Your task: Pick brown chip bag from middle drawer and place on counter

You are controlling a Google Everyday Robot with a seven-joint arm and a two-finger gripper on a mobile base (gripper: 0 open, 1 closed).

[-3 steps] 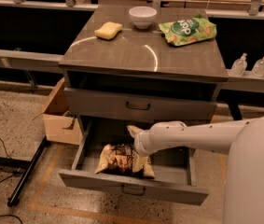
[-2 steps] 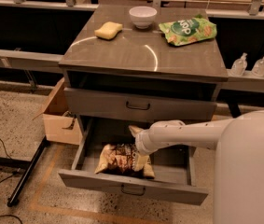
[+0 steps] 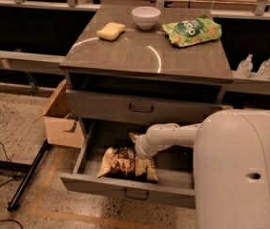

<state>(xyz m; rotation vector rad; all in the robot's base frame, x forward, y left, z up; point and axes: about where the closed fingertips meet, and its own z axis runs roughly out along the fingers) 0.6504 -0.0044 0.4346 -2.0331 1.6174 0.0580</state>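
The middle drawer [image 3: 101,182] stands pulled open, and the brown chip bag [image 3: 124,162] lies flat inside near its front panel. The gripper [image 3: 139,151] reaches down to the bag's right rear edge; it is open. Above the shut upper drawer [image 3: 106,106], the counter [image 3: 139,56] holds a yellow sponge [image 3: 110,31], a white bowl [image 3: 146,17] and a green chip bag [image 3: 192,31].
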